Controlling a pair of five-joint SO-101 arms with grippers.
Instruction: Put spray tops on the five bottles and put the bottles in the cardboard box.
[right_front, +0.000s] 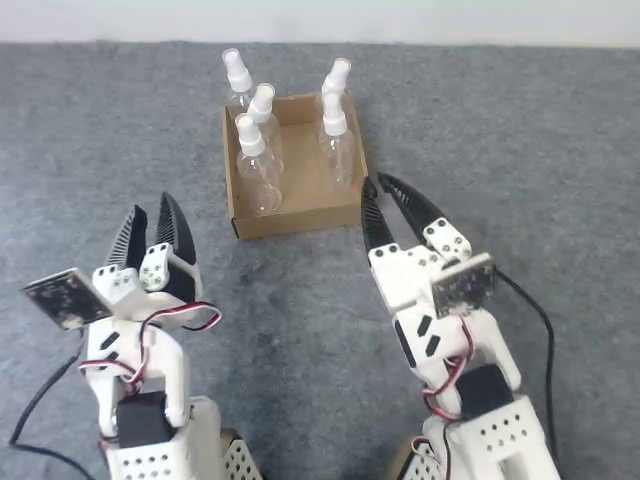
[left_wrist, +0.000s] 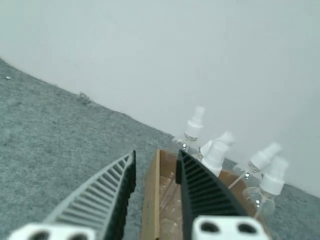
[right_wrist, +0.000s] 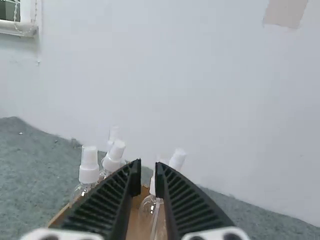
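Observation:
Five clear bottles with white spray tops stand in or at the open cardboard box (right_front: 300, 222). Three are on its left side (right_front: 238, 75) (right_front: 262, 105) (right_front: 258, 165) and two on its right (right_front: 336, 75) (right_front: 336, 140). I cannot tell whether the far left one is inside the back corner or just behind it. My left gripper (right_front: 153, 205) (left_wrist: 156, 155) is open and holds nothing, short of the box's near left corner. My right gripper (right_front: 376, 180) (right_wrist: 147, 165) is shut and holds nothing. It sits just outside the box's near right corner.
Grey carpet (right_front: 500, 130) covers the table on all sides of the box. A white wall (left_wrist: 175, 50) rises just behind it. Cables (right_front: 535, 320) trail beside the right arm's base.

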